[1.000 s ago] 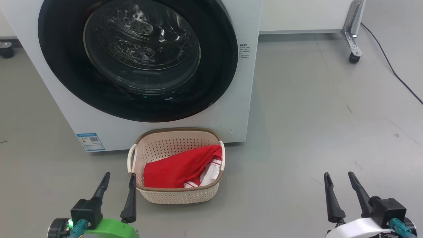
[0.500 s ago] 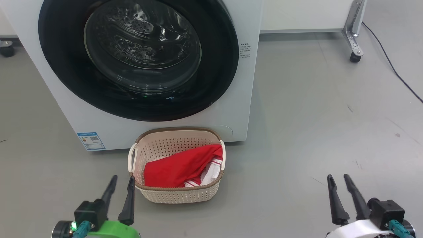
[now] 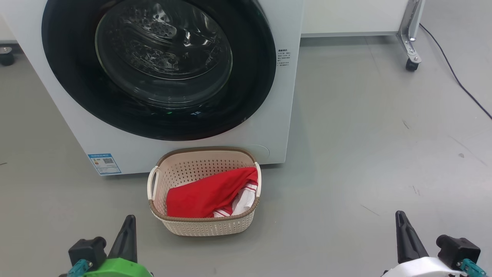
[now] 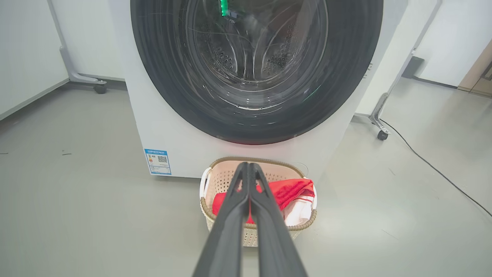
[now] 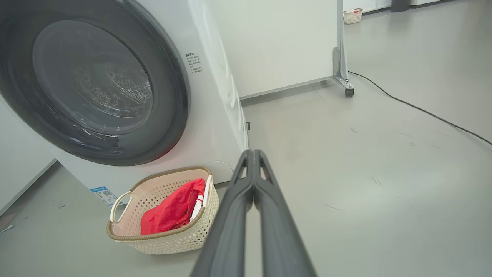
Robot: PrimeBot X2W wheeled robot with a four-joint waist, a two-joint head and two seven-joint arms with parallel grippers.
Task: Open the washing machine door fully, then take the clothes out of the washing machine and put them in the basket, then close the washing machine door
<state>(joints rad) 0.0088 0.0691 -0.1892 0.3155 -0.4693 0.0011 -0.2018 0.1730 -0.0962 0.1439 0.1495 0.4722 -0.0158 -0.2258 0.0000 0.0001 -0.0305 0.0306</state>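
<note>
Black washing machine door [image 3: 163,61]: we find it shut against the machine front. Its clear glass bowl bulges at the centre, and through it we see the perforated steel drum [image 4: 282,57].
White washing machine [image 3: 269,130]: a box-shaped front loader standing on the grey floor [image 3: 365,154]. It carries a small blue sticker [image 3: 104,164] at its lower left corner and a block of small print [image 3: 284,59] to the right of the door.
Basket [image 3: 207,227]: cream perforated plastic with a brown woven-look rim and white side handles. It stands upright on the floor just in front of the machine, below the door's lower edge.
Clothes [image 3: 201,194]: red fabric lying inside the basket, piled toward its right side, with a white striped part showing at the right end. We see no red through the door glass.
Left pincer [image 4: 247,165]: its two dark fingers are pressed together with nothing between them. In the head view it sits low, near the basket's near left corner and apart from it.
Right pincer [image 5: 253,152]: its fingers likewise meet along their length, empty. It hangs over bare floor, well apart from the basket on the right.
Surroundings: a white panel on a metal leg with a castor [image 3: 411,66] stands behind the machine at the right, and a dark cable [image 3: 455,77] runs across the floor past it.
</note>
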